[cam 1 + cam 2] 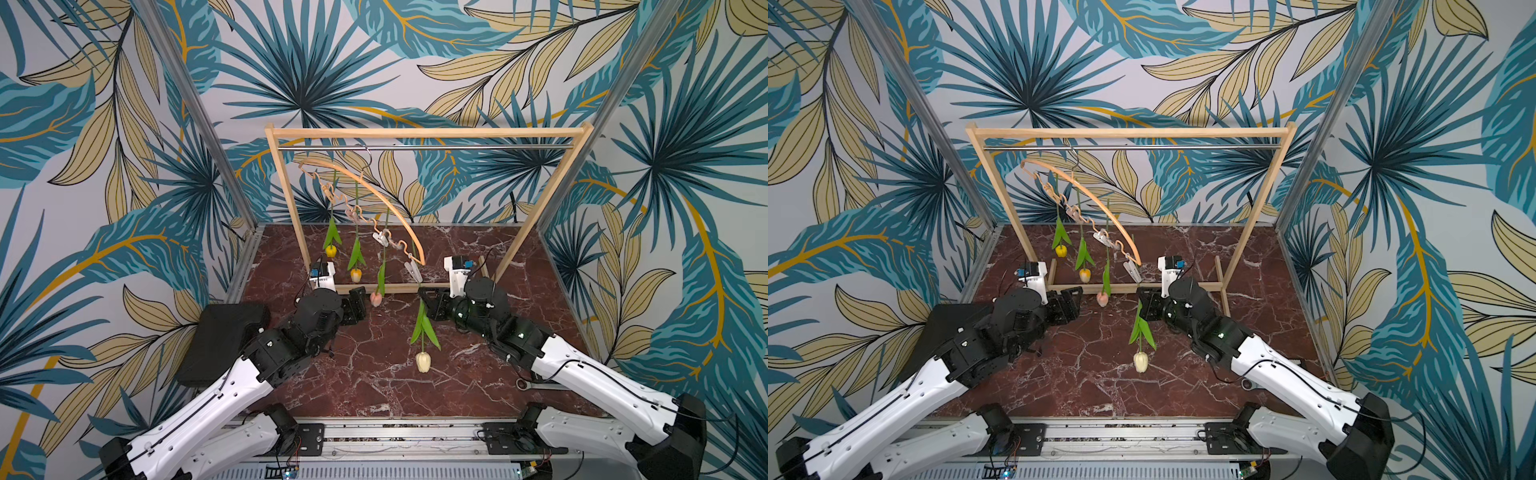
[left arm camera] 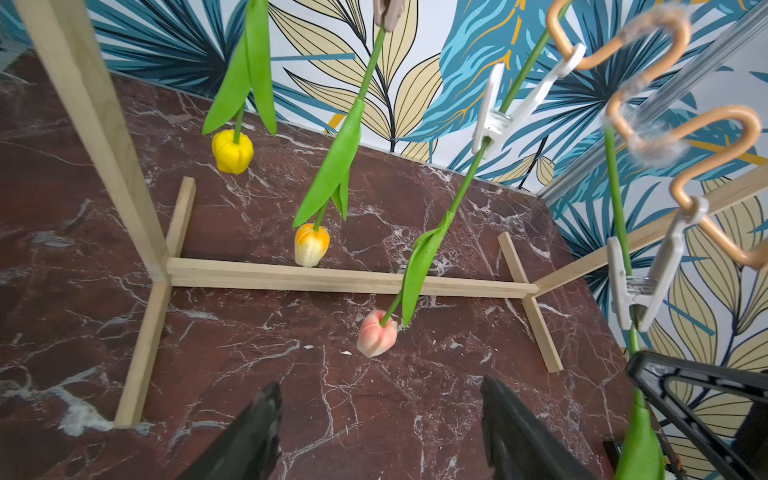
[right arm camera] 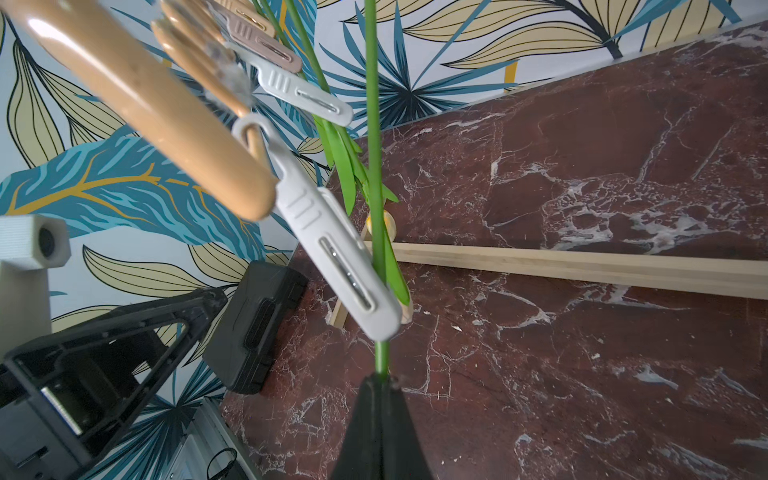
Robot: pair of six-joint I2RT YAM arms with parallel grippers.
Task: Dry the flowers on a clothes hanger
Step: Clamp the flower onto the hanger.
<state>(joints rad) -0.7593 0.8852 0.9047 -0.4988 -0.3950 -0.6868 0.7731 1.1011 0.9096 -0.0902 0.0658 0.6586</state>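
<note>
just below the end clip (image 3: 332,249) of the clothes hanger (image 3: 145,108), the right gripper (image 3: 380,376) clamps the cream tulip (image 1: 423,361) by its clipped stem; the left gripper (image 2: 380,390) gapes empty. best let go slowly, without tugging.

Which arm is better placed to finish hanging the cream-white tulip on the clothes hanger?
Right. The right pincer is shut on the stem of the cream-white tulip, just below the last white clip, which seems to grip it. The left pincer stands open and empty, near the pink tulip.
</note>
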